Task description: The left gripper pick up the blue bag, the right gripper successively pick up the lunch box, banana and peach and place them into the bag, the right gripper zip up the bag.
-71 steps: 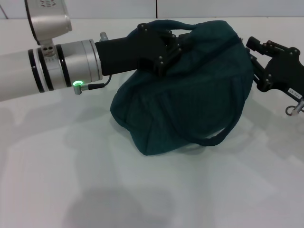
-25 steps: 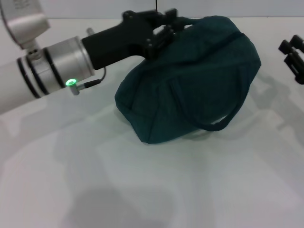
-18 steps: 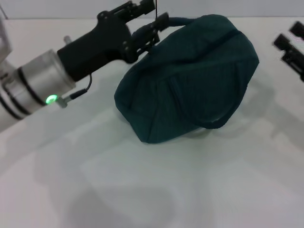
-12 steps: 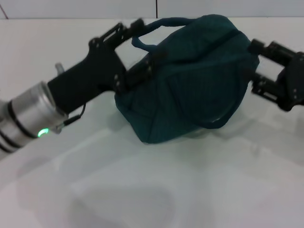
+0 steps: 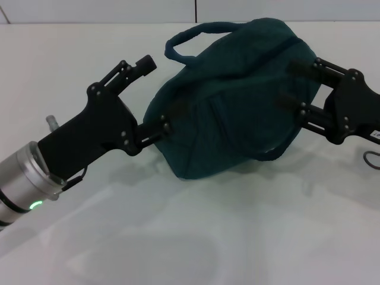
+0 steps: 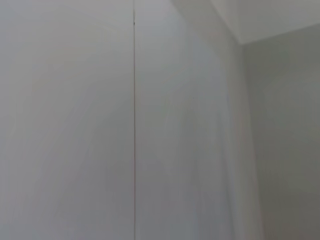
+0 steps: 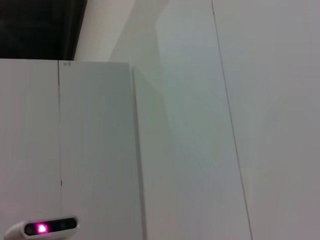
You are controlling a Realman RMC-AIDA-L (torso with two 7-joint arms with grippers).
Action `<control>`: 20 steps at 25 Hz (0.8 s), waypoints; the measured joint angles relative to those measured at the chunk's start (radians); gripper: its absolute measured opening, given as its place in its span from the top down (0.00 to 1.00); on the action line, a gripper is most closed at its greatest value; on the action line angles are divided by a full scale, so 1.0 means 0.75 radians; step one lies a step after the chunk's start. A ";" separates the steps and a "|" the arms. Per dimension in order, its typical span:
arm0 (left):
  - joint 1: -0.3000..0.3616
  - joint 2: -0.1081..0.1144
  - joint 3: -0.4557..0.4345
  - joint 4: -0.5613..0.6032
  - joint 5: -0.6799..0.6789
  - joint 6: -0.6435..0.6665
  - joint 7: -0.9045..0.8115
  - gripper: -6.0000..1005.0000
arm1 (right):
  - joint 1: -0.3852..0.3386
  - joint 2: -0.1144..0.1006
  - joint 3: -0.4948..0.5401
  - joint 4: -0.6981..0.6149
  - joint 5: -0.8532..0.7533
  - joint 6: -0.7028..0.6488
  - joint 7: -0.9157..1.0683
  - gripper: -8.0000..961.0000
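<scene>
A slumped dark teal fabric bag (image 5: 237,95) sits on the white tabletop (image 5: 190,237), one loop handle (image 5: 184,43) standing up at its far left. The left gripper (image 5: 151,95) is just beside the bag's left side, fingers spread and empty. The right gripper (image 5: 291,83) is at the bag's right side, fingers parted above the cloth, grasping nothing.
</scene>
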 joint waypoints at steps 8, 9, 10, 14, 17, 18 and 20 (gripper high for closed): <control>0.017 0.006 0.003 -0.001 0.028 0.011 0.047 0.15 | -0.003 0.008 -0.004 0.000 -0.002 0.016 -0.004 0.35; 0.019 0.006 0.003 -0.001 0.038 0.011 0.058 0.15 | -0.005 0.009 -0.004 -0.002 -0.002 0.016 -0.004 0.35; 0.022 0.006 0.003 -0.001 0.051 0.012 0.070 0.15 | -0.008 0.009 -0.004 -0.004 -0.002 0.016 -0.004 0.35; 0.032 0.006 0.003 0.005 0.078 0.023 0.113 0.15 | -0.012 0.008 -0.006 -0.008 -0.038 0.009 -0.004 0.35; 0.032 0.006 0.002 0.001 0.078 0.031 0.118 0.15 | -0.011 0.008 -0.005 -0.021 -0.094 0.007 -0.004 0.35; 0.033 0.005 0.000 0.000 0.078 0.031 0.118 0.15 | -0.010 0.009 -0.005 -0.027 -0.113 0.006 -0.004 0.35; 0.033 0.004 -0.003 -0.002 0.078 0.031 0.118 0.15 | -0.009 0.011 -0.004 -0.035 -0.133 0.005 -0.005 0.35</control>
